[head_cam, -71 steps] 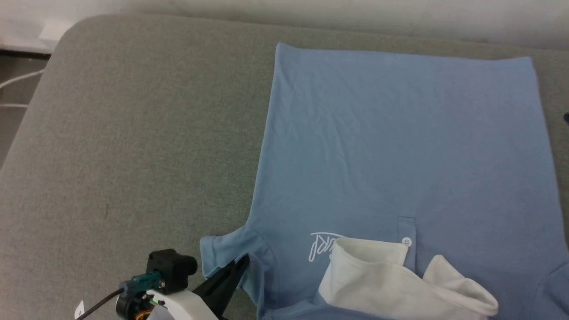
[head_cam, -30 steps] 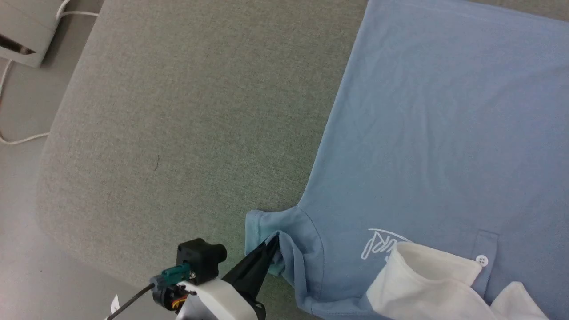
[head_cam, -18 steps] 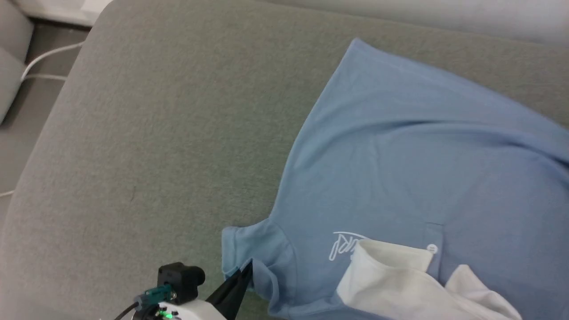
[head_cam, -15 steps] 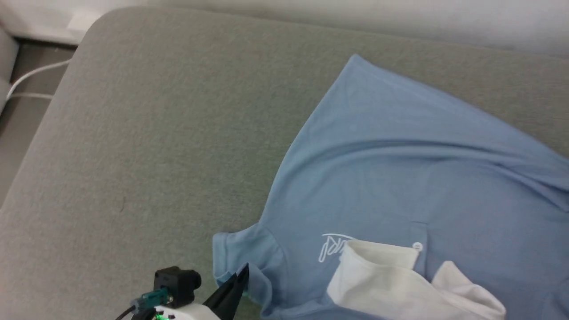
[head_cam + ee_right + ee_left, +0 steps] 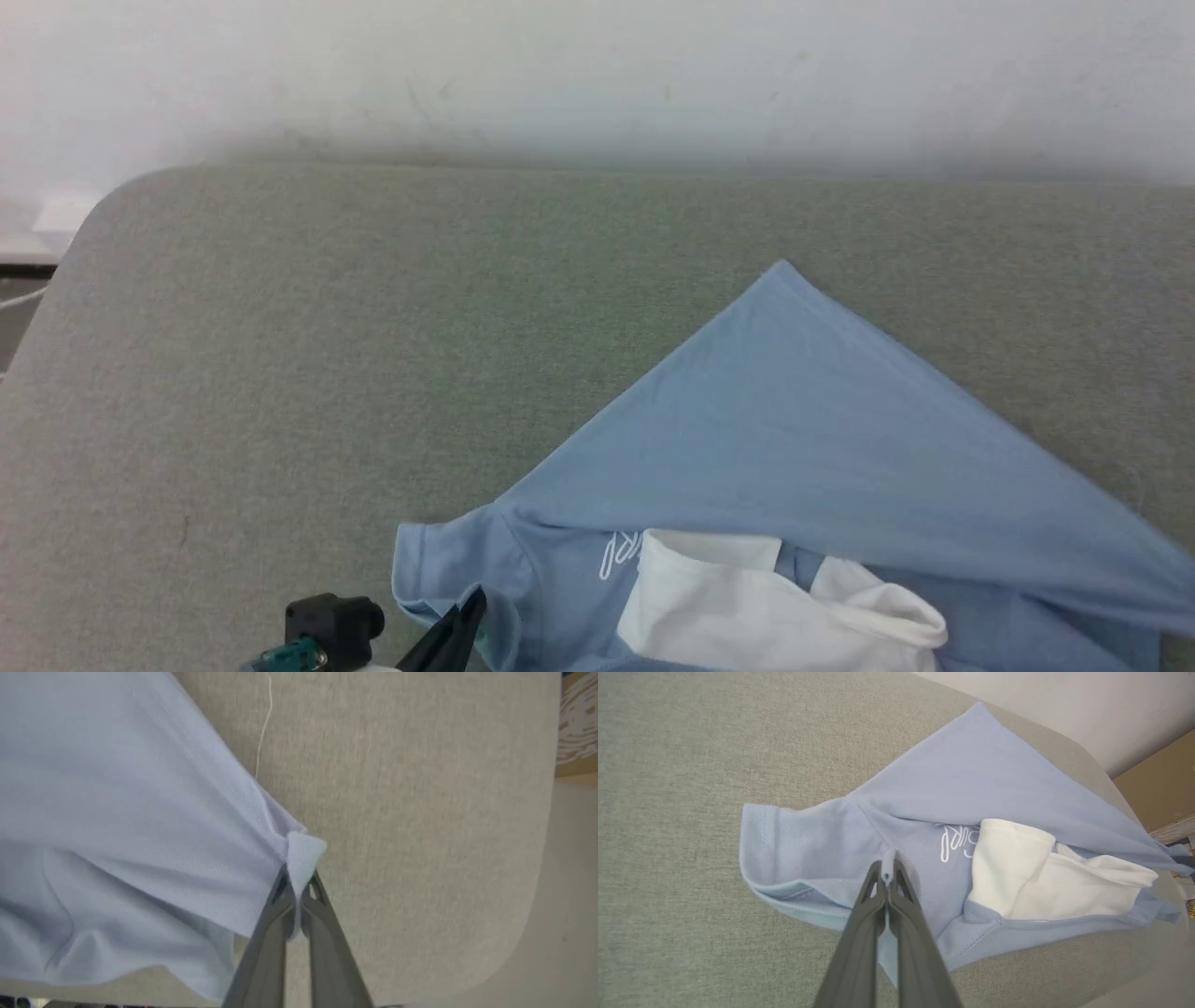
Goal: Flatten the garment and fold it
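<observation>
The grey padded tabletop [image 5: 280, 355] carried the garment [image 5: 822, 448], which lay rumpled near its front edge with one corner peaking away and the white collar [image 5: 747, 607] up. The left end effector [image 5: 888, 872] pinched cloth by the sleeve. The right end effector [image 5: 299, 877] pinched a bunched corner. Folding seemed to be the step in hand. Next, the right grip would need opening.

I have open room over the broad grey-green woven cushion [image 5: 280, 355] on my left; the light blue knit polo shirt [image 5: 794, 429] covers the right, pale wall [image 5: 597, 75] behind.
</observation>
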Robot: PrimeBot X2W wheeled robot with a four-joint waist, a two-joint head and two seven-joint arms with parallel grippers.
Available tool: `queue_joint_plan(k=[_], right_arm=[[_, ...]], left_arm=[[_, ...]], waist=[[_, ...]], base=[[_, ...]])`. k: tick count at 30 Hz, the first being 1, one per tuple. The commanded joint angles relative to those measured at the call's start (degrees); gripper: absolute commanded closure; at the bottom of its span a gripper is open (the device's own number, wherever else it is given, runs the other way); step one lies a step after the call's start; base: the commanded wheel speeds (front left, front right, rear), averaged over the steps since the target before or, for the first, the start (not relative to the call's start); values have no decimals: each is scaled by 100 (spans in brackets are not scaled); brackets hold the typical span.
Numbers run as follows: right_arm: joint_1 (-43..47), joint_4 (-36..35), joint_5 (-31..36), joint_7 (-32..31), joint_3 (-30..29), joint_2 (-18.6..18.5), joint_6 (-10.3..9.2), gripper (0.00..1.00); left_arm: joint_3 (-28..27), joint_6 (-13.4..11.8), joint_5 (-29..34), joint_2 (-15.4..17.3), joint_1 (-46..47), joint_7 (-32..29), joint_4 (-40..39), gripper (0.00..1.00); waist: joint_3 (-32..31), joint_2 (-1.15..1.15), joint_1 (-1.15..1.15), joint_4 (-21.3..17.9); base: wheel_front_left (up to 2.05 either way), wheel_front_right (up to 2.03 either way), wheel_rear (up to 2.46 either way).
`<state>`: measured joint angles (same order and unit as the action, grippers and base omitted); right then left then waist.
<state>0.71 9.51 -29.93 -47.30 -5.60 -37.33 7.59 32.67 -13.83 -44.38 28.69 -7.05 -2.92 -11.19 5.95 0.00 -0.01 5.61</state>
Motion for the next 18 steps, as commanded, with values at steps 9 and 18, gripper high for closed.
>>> queue_joint_plan(k=[9, 18], right_arm=[[1349, -695, 452, -766, -734, 813, -10, 100], [1109, -1103, 506, -738, -714, 879, -10, 0]], left_arm=[[-67, -67, -68, 55, -89, 74, -32, 100], [-32, -37, -47, 64, 16, 40, -64, 100]], waist=[[-208, 0, 1, -200], [-116, 0, 1, -28]], base=[[0, 0, 0], [0, 0, 0]])
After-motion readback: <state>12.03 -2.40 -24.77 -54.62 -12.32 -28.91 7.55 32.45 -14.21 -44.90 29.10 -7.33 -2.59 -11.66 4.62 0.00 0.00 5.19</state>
